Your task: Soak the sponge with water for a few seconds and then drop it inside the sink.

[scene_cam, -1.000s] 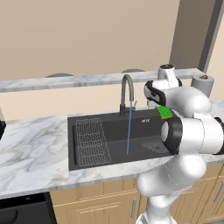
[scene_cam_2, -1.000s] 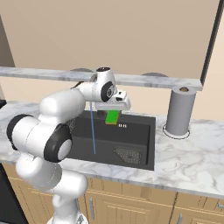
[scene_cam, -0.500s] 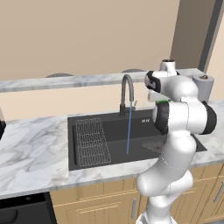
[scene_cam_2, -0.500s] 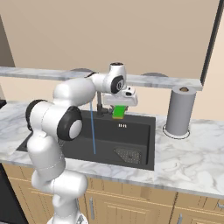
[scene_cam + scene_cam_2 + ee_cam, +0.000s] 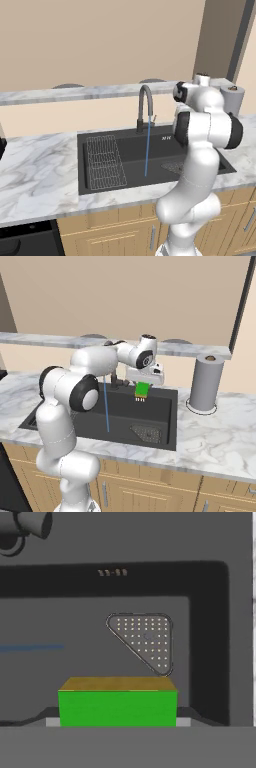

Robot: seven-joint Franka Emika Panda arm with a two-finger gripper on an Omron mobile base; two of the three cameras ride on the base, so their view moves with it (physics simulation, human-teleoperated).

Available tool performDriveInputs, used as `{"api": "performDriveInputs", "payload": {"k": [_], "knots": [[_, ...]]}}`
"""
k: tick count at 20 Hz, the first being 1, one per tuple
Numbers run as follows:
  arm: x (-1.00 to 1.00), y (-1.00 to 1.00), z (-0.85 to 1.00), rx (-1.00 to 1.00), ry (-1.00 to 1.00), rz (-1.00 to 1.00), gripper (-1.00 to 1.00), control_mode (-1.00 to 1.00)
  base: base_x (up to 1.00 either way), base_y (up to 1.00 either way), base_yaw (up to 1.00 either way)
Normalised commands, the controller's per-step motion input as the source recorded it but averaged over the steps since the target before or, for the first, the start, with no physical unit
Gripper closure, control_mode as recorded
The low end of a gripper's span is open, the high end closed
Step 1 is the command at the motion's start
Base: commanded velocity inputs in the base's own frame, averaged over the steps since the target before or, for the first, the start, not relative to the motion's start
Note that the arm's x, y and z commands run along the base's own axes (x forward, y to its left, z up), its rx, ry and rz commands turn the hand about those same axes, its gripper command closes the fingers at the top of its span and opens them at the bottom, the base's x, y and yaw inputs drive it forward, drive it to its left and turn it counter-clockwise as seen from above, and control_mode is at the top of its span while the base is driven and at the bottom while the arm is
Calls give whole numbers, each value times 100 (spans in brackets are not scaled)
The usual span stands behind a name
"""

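Two fingers are clamped on the sponge [image 5: 143,389], one at each end, and in the hand view I see the green block [image 5: 117,708] filling the gap between them with its yellow edge showing along the top. My gripper [image 5: 142,394] carries it in the air above the sink [image 5: 165,421], over the right part of the basin. I judge that grip is there to keep the sponge off the bottom until it is let go. Straight beyond the fingers lies the mesh drain [image 5: 143,641], so a release here should land the sponge inside the basin. The water [image 5: 106,410] falls well to one side of the fingers, apart from the sponge, from the faucet [image 5: 145,106]. Farther off, the basin holds a wire rack [image 5: 104,161] at its far end. Outside the sink, a grey cylinder [image 5: 204,381] stands on the counter [image 5: 220,436].
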Motion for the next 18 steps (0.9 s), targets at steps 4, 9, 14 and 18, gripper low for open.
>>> {"api": "performDriveInputs", "payload": {"k": [4,9,14,18], "knots": [[8,0,-48,2,3,0,100,-100,0,0,0],[11,0,-58,0,0,0,100,-100,0,0,0],[4,0,-65,0,0,0,100,-100,0,0,0],[0,0,-64,0,0,0,100,-100,0,0,0]]}}
